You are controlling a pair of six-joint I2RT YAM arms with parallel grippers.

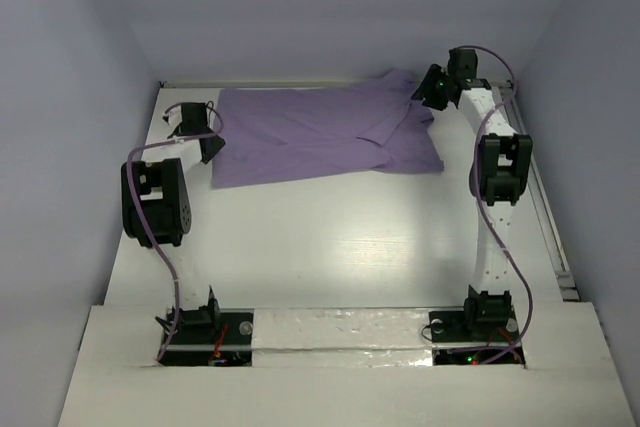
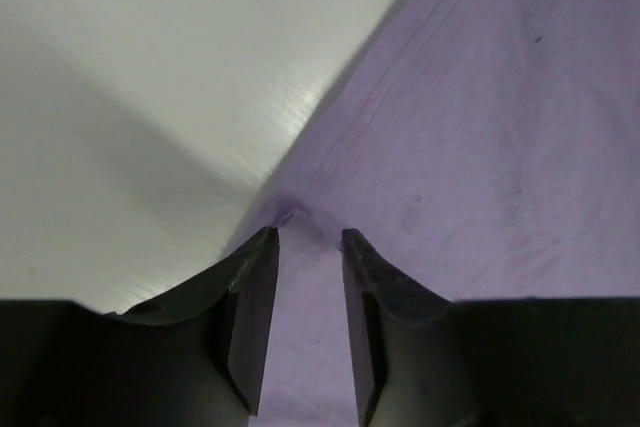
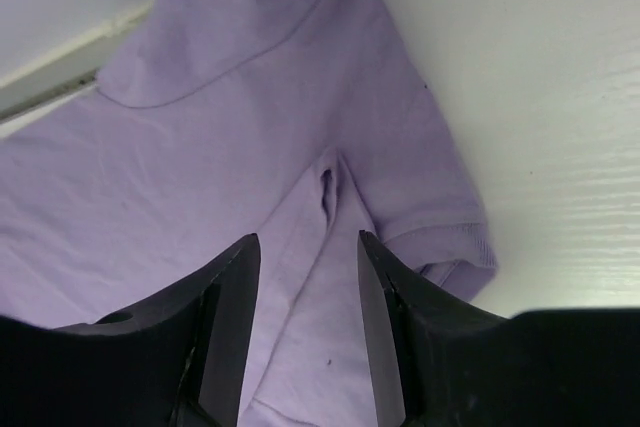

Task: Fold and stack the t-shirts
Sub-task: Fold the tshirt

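Observation:
The lavender t-shirt [image 1: 320, 132] lies spread flat at the far part of the white table, one sleeve folded in on its right side. My left gripper [image 1: 208, 147] is at the shirt's left edge. In the left wrist view the left gripper [image 2: 308, 237] is open and low, with the hem edge of the t-shirt [image 2: 480, 127] running between its fingers and a small pucker at the tips. My right gripper [image 1: 430, 92] is at the shirt's far right. In the right wrist view the right gripper [image 3: 308, 239] is open over the t-shirt [image 3: 220, 127], beside the sleeve [image 3: 440, 217].
The bare white table [image 1: 330, 247] stretches from the shirt to the arm bases. Pale walls close in the left, back and right sides. A rail [image 1: 548, 217] runs along the right edge, and the table's back edge strip [image 3: 60, 82] lies just past the shirt's long far side.

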